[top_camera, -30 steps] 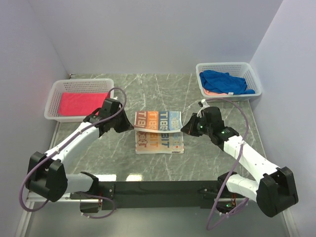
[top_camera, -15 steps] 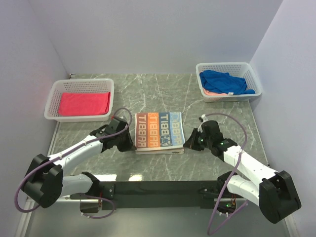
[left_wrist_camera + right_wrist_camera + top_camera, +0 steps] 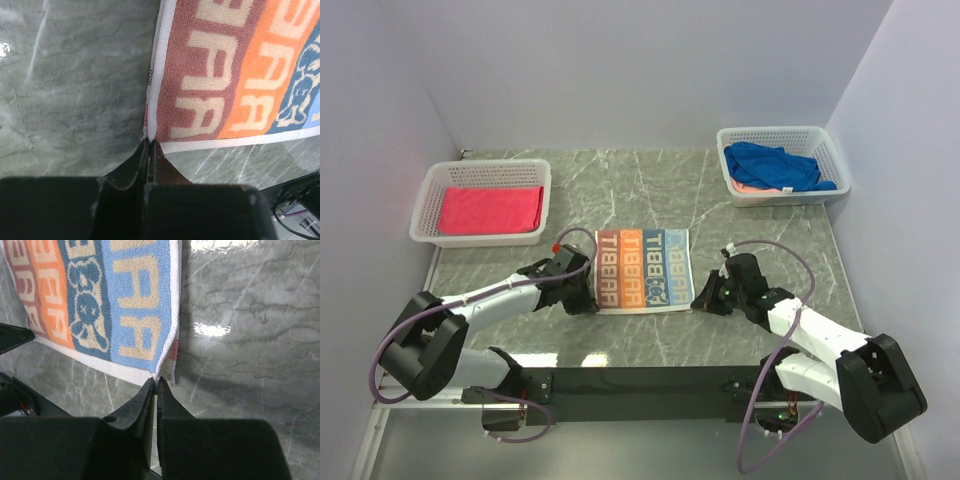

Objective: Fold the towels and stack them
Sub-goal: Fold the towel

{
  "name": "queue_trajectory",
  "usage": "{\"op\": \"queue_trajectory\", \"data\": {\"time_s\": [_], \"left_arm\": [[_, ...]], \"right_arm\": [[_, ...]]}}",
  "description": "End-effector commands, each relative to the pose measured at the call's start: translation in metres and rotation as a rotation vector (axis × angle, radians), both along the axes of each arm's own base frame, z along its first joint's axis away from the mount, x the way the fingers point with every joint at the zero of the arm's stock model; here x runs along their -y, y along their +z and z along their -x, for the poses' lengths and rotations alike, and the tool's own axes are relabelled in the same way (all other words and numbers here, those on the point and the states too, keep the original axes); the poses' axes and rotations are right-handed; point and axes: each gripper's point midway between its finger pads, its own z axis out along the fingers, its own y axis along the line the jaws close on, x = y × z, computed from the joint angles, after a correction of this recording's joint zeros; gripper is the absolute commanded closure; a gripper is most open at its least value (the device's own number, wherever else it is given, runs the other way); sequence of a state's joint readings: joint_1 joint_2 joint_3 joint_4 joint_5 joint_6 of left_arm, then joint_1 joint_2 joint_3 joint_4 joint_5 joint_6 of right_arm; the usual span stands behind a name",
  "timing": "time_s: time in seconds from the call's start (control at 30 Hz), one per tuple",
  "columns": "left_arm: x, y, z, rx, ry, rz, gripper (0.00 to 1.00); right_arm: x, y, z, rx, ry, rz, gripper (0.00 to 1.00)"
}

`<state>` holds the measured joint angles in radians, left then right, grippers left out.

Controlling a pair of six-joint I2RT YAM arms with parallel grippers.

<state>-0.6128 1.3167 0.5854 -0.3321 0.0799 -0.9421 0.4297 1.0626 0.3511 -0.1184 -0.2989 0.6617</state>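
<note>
Your left gripper [image 3: 588, 297] is pinched closed on the near-left corner of the printed terry towel with orange, brown and blue stripes and block letters [image 3: 643, 270]. Your right gripper [image 3: 700, 300] is pinched closed on its near-right corner. In both wrist views the white hem runs straight into the closed tips. A second ago both grippers held that hem raised above the middle of the printed towel, with the lower layer showing in front of it. Half a second ago they were nearer the front edge. Now the top layer covers the whole piece and lies flat on the grey-green marble tabletop [image 3: 620, 180].

The rest has not changed. The pink-red folded towel [image 3: 492, 209] lies in the white mesh basket [image 3: 425, 215] far left of the printed towel. The crumpled deep blue towel [image 3: 775, 165] lies over a salmon-peach one [image 3: 752, 186] in the second white mesh basket [image 3: 830, 145], far right of it.
</note>
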Motion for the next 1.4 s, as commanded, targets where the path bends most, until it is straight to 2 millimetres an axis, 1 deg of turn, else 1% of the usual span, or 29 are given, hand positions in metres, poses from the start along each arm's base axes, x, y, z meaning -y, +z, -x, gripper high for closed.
{"op": "queue_trajectory", "data": {"time_s": [0.0, 0.07, 0.17, 0.2, 0.27, 0.3, 0.4, 0.47, 0.57, 0.6, 0.67, 0.73, 0.83, 0.87, 0.93, 0.97, 1.03, 1.07, 1.1, 1.13, 1.17, 1.23, 1.27, 1.33, 1.37], "left_arm": [[-0.009, -0.008, -0.004, 0.020, 0.034, -0.058, 0.99], [-0.009, -0.006, -0.004, 0.025, 0.035, -0.059, 0.99], [-0.007, 0.003, -0.007, 0.034, 0.031, -0.051, 0.99], [-0.006, 0.009, -0.008, 0.040, 0.031, -0.048, 0.99], [-0.010, 0.014, -0.014, 0.070, 0.050, -0.072, 0.99], [-0.009, 0.021, -0.019, 0.089, 0.056, -0.067, 0.99], [-0.012, 0.028, -0.024, 0.113, 0.070, -0.086, 0.99], [-0.015, 0.026, -0.025, 0.114, 0.077, -0.099, 0.99], [-0.015, 0.015, -0.024, 0.091, 0.077, -0.109, 0.99], [-0.015, 0.006, -0.018, 0.063, 0.068, -0.114, 0.99], [-0.015, -0.004, -0.013, 0.038, 0.066, -0.116, 0.99], [-0.016, -0.009, -0.009, 0.022, 0.066, -0.125, 0.99], [-0.020, -0.014, -0.004, 0.010, 0.066, -0.141, 0.99], [-0.020, -0.014, -0.004, 0.010, 0.065, -0.141, 0.98], [-0.019, -0.014, -0.004, 0.008, 0.062, -0.141, 0.95], [-0.018, -0.012, -0.006, 0.011, 0.062, -0.140, 0.91], [-0.017, -0.009, -0.006, 0.017, 0.060, -0.141, 0.86], [-0.017, -0.007, -0.007, 0.021, 0.060, -0.143, 0.84], [-0.016, -0.002, -0.011, 0.037, 0.062, -0.141, 0.84], [-0.017, -0.001, -0.010, 0.039, 0.060, -0.146, 0.84], [-0.016, 0.001, -0.012, 0.046, 0.060, -0.145, 0.84], [-0.017, 0.002, -0.012, 0.047, 0.060, -0.150, 0.84], [-0.017, 0.002, -0.012, 0.046, 0.056, -0.148, 0.83], [-0.016, 0.002, -0.011, 0.043, 0.052, -0.144, 0.83], [-0.016, 0.002, -0.010, 0.044, 0.051, -0.141, 0.82]], "right_arm": [[0.002, -0.008, -0.002, 0.008, -0.008, 0.022, 1.00], [0.003, -0.011, 0.000, -0.001, -0.007, 0.025, 1.00], [0.003, -0.015, 0.001, -0.015, -0.007, 0.033, 1.00], [0.004, -0.018, 0.003, -0.023, -0.006, 0.040, 1.00], [0.004, -0.020, 0.003, -0.023, -0.005, 0.052, 1.00], [0.005, -0.022, 0.004, -0.030, -0.004, 0.056, 1.00], [0.006, -0.023, 0.004, -0.026, -0.012, 0.064, 1.00], [0.007, -0.024, 0.004, -0.028, -0.015, 0.069, 1.00], [0.009, -0.026, 0.006, -0.032, -0.018, 0.078, 1.00], [0.009, -0.025, 0.007, -0.031, -0.017, 0.077, 0.99], [0.010, -0.026, 0.009, -0.035, -0.015, 0.082, 0.99], [0.011, -0.025, 0.009, -0.033, -0.013, 0.088, 0.98], [0.010, -0.021, 0.011, -0.024, -0.011, 0.089, 0.91], [0.009, -0.019, 0.010, -0.017, -0.010, 0.087, 0.85], [0.009, -0.015, 0.009, -0.009, -0.012, 0.087, 0.75], [0.008, -0.010, 0.007, 0.001, -0.012, 0.085, 0.65], [0.009, -0.002, 0.004, 0.024, -0.010, 0.094, 0.56], [0.011, 0.007, -0.002, 0.044, -0.019, 0.110, 0.50], [0.012, 0.016, -0.006, 0.075, -0.022, 0.115, 0.47], [0.014, 0.023, -0.011, 0.107, -0.009, 0.140, 0.45], [0.014, 0.042, -0.022, 0.155, -0.013, 0.149, 0.44], [0.012, 0.063, -0.034, 0.229, 0.025, 0.169, 0.44], [0.005, 0.083, -0.047, 0.282, 0.037, 0.158, 0.44], [-0.010, 0.103, -0.058, 0.353, 0.116, 0.125, 0.44], [-0.024, 0.120, -0.072, 0.399, 0.149, 0.089, 0.44]]}}
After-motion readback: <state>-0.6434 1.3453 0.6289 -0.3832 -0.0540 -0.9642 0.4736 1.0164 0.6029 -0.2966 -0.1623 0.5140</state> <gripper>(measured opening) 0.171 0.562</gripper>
